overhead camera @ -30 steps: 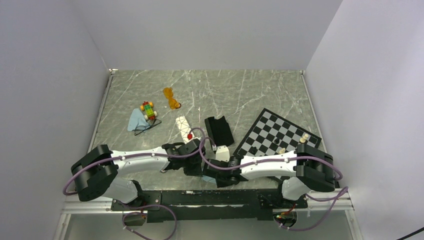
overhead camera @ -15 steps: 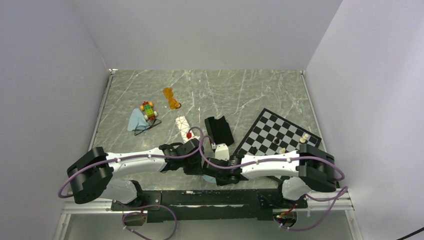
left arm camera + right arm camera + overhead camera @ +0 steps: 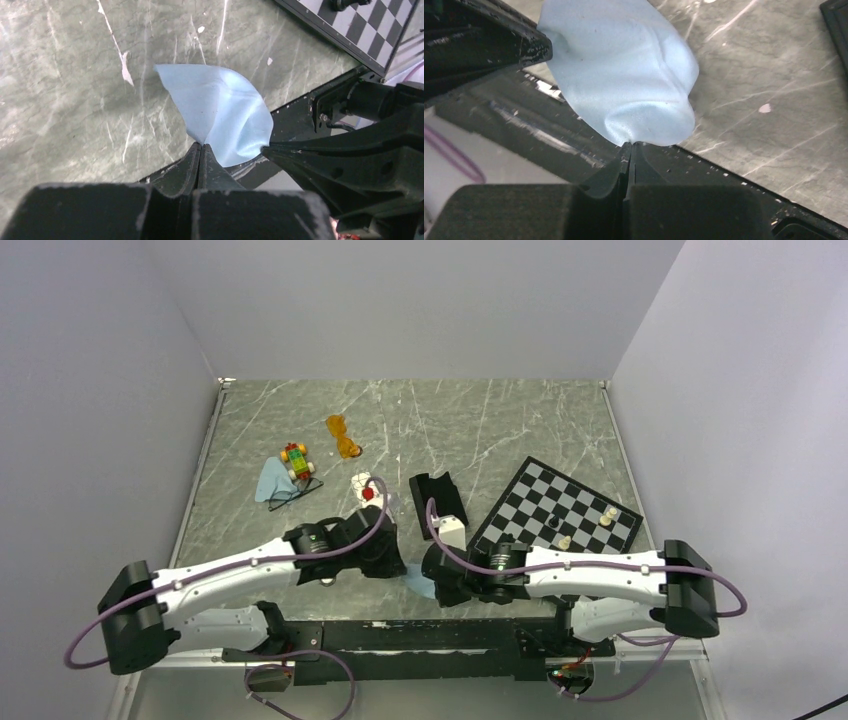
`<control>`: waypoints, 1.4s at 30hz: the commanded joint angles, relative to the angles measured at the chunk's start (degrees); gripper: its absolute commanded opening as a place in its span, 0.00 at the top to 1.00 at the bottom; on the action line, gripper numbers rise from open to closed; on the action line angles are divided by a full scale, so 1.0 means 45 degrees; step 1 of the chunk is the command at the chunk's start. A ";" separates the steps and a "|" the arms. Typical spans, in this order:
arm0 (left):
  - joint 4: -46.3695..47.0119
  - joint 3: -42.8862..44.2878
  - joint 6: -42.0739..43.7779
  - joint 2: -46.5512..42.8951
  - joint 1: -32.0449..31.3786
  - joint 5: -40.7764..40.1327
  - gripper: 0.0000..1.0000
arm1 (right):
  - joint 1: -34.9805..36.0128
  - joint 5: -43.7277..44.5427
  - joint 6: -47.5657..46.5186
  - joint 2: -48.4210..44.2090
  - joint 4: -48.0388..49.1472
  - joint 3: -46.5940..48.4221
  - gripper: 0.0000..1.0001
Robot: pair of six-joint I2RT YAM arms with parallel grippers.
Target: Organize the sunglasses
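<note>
At ten o'clock on the table [image 3: 500, 420], black wire sunglasses [image 3: 297, 492] are lying near orange sunglasses [image 3: 344, 437] at eleven. At six, left fingers [image 3: 182, 170] and right fingers [image 3: 616, 175] are both pressing together, clamping one blue cloth [image 3: 220, 117].

I see a chessboard [image 3: 545, 502] beside a black case [image 3: 446, 494]. A pale blue cloth [image 3: 220, 117] is at the near edge of the table [image 3: 500, 420]

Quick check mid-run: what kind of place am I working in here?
Probably a robot test booth, not a home: plain white walls box in a marble-patterned table, and unrelated props lie about, a chessboard, a toy car, orange sunglasses.
</note>
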 commanded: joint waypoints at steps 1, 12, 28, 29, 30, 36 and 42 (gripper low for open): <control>-0.1839 0.0521 0.0139 -0.1312 -0.0181 -0.0155 1.00 | 0.0005 -0.2015 -0.0532 -0.1170 0.0465 0.0264 1.00; -0.3518 0.0837 -0.0789 -0.2486 -0.1198 0.0750 1.00 | -0.0048 -0.5928 -0.0401 -0.1777 0.1727 -0.0009 1.00; -0.1856 0.2079 0.0509 0.1474 0.0161 -0.0126 1.00 | -0.5147 -0.7229 -0.1392 -0.2470 0.2474 -0.2397 1.00; -0.1334 0.2120 0.0572 0.2014 0.0415 0.0045 1.00 | -0.5517 -0.7203 -0.1569 -0.2286 0.2565 -0.2410 1.00; -0.1009 0.2218 0.0699 0.2427 0.0671 0.0230 1.00 | -0.5839 -0.7202 -0.1780 -0.2080 0.2628 -0.2397 1.00; -0.0348 0.3430 0.1190 0.4640 0.1808 0.0293 1.00 | -0.7354 -0.6569 -0.2911 -0.0614 0.2431 -0.1720 1.00; -0.0368 0.4077 0.1331 0.5734 0.2061 0.0468 1.00 | -0.7973 -0.6380 -0.3339 0.0230 0.2272 -0.1358 1.00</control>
